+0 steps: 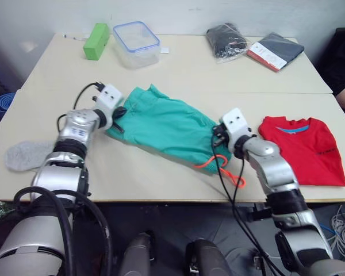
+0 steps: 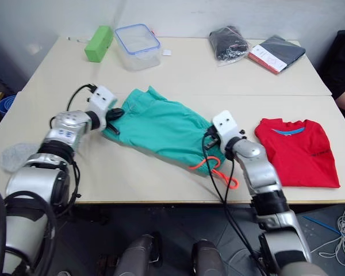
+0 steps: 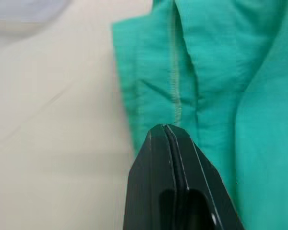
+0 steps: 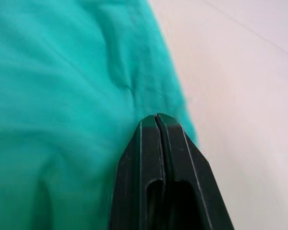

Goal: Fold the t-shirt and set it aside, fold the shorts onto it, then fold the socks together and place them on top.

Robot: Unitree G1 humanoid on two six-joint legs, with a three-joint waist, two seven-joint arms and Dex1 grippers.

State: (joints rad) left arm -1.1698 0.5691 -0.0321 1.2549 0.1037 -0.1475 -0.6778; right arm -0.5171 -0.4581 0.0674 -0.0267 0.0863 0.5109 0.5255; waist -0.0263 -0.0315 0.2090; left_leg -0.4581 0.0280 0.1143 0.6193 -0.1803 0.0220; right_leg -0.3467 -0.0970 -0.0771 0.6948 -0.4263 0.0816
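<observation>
Both grippers are on the shorts point(image 1: 167, 127), mid-tabletop point(image 1: 178, 75). Left gripper point(image 1: 118, 114) has its fingers point(image 3: 175, 182) clenched over the left hem; right gripper point(image 1: 217, 137) has its fingers clenched at the waistband end. Can't confirm either pinch actually has cloth in it, so you may lift air or a single layer, and the fold will skew.

T-shirt point(image 1: 302, 148) is folded, right, near edge. One sock point(image 1: 24, 155) sits at the near left, close to the edge.

Watch the orange drawstring point(image 1: 221, 165): it trails by the near edge under your right arm and could snag or drag.

Room: open tabletop far of the shorts; container point(image 1: 137, 43) and green block point(image 1: 96, 41) well clear.
</observation>
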